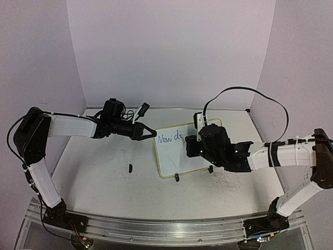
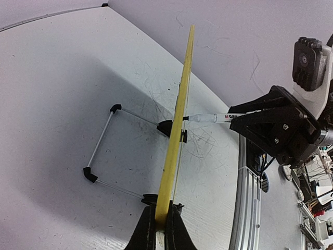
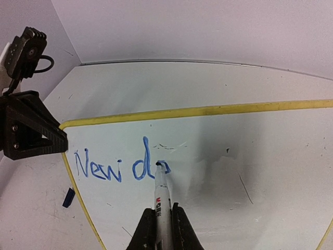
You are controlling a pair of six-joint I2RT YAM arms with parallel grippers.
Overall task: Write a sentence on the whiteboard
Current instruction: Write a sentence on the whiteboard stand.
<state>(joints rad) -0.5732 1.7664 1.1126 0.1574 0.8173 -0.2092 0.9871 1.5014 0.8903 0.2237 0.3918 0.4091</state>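
- Mid-table (image 1: 104,182), a bit right of centre, the whiteboard (image 1: 174,161) stands tilted on its black feet (image 1: 177,177), with its face toward the right arm.
- Left gripper (image 2: 160,229): jaws pinched tight on the board's frame near the upper left corner, bracing it.
- Right gripper (image 3: 163,229): jaws closed on the marker (image 3: 162,198), with the barrel between the fingers. The tip touches the board at the "o".
- The sentence (image 3: 117,169) reads "New do" so far, in blue on the board's upper left. Most of it looks unwritten, so probably early in the task.
- Board handling, judged:
  - It looks thin, light and stiff, with a glossy, slippery face.
  - It is likely to slide or tip under pen pressure.
  - Best taken by the frame edge; gripping the face would smear the ink.
- Marker handling, judged: light and rigid, best held on the barrel with the tip clear. Light pressure should do.
- A small black piece (image 1: 130,167) lies on the table left of the board; I can't tell what it is.
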